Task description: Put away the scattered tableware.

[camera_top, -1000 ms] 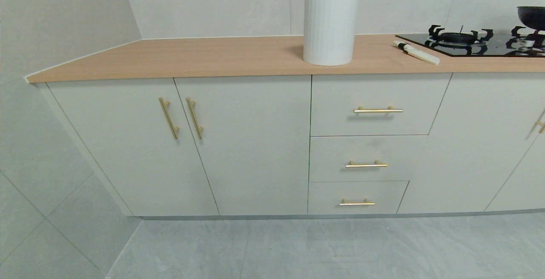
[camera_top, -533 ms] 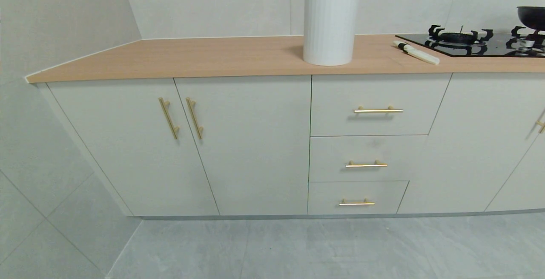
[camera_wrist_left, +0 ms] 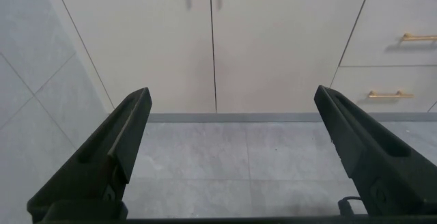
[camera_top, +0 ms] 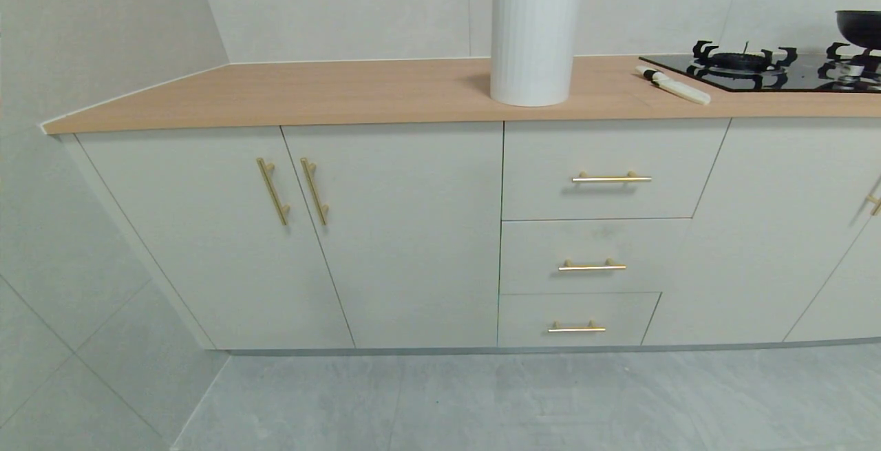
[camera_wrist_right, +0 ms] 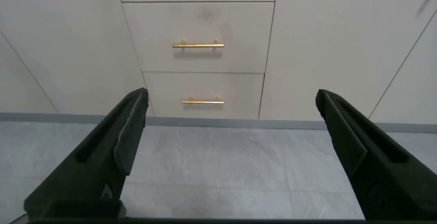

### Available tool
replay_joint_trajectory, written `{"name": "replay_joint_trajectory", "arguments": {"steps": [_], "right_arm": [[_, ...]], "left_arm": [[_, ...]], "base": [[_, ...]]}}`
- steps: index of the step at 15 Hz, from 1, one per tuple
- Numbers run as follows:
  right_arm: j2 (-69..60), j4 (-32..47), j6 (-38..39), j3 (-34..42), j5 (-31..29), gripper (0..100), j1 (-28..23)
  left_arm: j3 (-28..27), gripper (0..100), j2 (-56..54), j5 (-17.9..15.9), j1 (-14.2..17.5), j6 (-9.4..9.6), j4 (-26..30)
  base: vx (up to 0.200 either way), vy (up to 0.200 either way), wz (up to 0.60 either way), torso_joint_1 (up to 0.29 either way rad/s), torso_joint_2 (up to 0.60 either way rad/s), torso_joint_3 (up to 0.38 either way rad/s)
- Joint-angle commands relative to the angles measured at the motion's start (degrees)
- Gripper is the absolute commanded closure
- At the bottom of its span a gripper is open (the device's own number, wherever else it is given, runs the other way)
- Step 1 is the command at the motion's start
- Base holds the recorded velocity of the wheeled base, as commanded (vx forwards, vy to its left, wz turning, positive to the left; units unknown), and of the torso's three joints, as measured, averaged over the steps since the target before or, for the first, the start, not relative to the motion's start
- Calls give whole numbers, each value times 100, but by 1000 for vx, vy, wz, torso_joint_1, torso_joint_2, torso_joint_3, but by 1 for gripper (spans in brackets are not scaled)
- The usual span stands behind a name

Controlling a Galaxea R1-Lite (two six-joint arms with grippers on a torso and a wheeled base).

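Knife (camera_top: 672, 85) lay upper right on table (camera_top: 310, 93), just beside hob (camera_top: 757, 72); left claw (camera_wrist_left: 232, 95), right claw (camera_wrist_right: 232, 95) gaped empty; flat knife might slip from pinch.

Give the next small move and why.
Probably raise the right gripper toward the knife on the countertop. The knife lies loose beside the gas hob, right of the white ribbed container, on the robot's right. The right gripper hangs low facing the shut drawers, open and empty. The left gripper is open too, but faces the cabinet doors farther left.
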Motion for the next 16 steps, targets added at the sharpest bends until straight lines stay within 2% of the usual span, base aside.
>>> {"name": "replay_joint_trajectory", "arguments": {"steps": [1,3,16], "right_arm": [[16,-4,-1,0,-3,0,0],[16,5,-1,0,-3,0,0],[16,-4,25,0,-3,0,0]], "left_arm": [[0,0,0,-2,2,4,-1],[0,0,0,-2,2,-5,-1],[0,0,0,-2,2,-32,-1]], "base": [[0,0,0,0,0,0],[0,0,0,0,0,0],[200,0,0,2,2,4]]}}
